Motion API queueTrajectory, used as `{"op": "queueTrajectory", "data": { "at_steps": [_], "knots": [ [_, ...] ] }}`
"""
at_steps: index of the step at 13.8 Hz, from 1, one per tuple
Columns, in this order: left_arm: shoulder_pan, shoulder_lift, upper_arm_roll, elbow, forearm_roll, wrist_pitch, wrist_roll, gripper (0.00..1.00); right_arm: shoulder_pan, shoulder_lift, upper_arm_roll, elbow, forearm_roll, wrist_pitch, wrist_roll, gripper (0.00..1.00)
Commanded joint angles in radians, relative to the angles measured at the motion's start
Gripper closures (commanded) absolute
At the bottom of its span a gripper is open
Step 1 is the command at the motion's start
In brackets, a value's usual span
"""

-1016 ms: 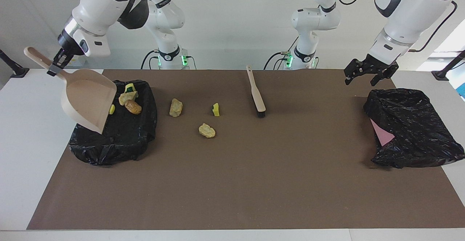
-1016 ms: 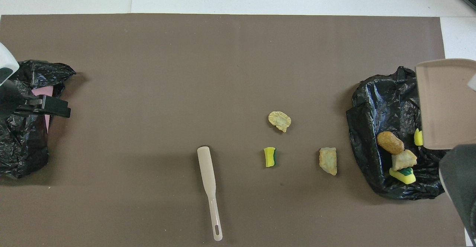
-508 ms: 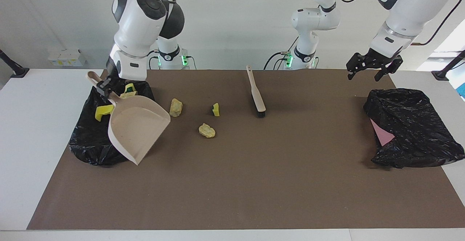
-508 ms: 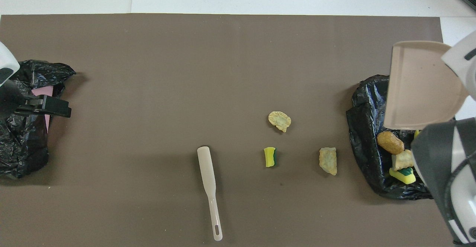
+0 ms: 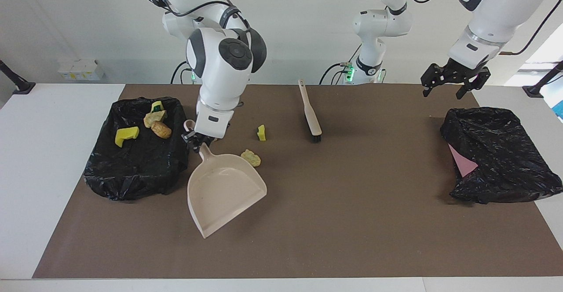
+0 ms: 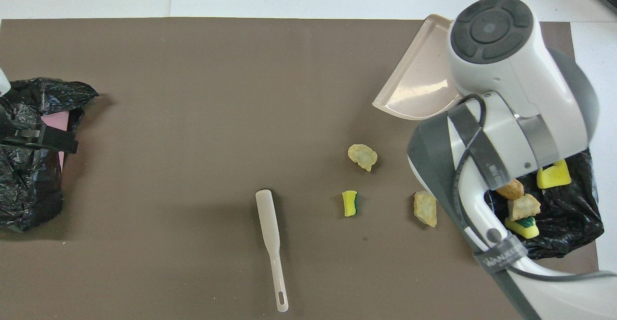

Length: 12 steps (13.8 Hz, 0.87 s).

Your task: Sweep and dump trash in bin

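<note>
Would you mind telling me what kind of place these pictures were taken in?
Most likely a robotics lab. Two white arms are mounted at a table covered by a brown mat. The right gripper holds a dustpan, and staged sponge and rock-like trash lies beside a bag-lined bin.

Four pieces of trash (image 5: 151, 122) lie in the black-lined bin (image 5: 136, 169): two yellow sponge chunks and two tan lumps. Three more rest on the brown worktop (image 5: 334, 221) beside it.

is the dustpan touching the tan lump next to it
Apart. The overhead view shows bare mat between the dustpan and the tan lump.
</note>
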Motion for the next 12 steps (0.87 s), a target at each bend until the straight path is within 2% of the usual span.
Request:
{"op": "queueTrajectory", "data": {
  "at_steps": [1,4,6,8,10,12],
  "knots": [
    [-0.008,0.001,0.004,0.001,0.008,0.005,0.011,0.0,0.057,0.098,0.001,0.138,0.075,-0.01,0.238,1.0],
    [-0.006,-0.004,0.004,-0.007,0.008,0.001,0.011,0.0,0.126,0.155,0.0,0.174,0.177,0.055,0.499,1.0],
    [-0.006,-0.011,0.004,-0.02,0.008,0.004,0.011,0.0,0.172,0.204,0.001,0.177,0.199,0.132,0.651,1.0],
    [-0.008,-0.016,0.004,-0.026,0.008,0.002,0.011,0.0,0.219,0.268,0.001,0.221,0.208,0.195,0.787,1.0],
    [-0.008,-0.017,0.004,-0.03,0.008,0.001,0.011,0.0,0.266,0.311,0.001,0.261,0.211,0.203,0.822,1.0],
    [-0.008,-0.019,0.004,-0.033,0.008,0.001,0.011,0.0,0.288,0.314,0.001,0.263,0.263,0.221,0.832,1.0]
  ]
}}
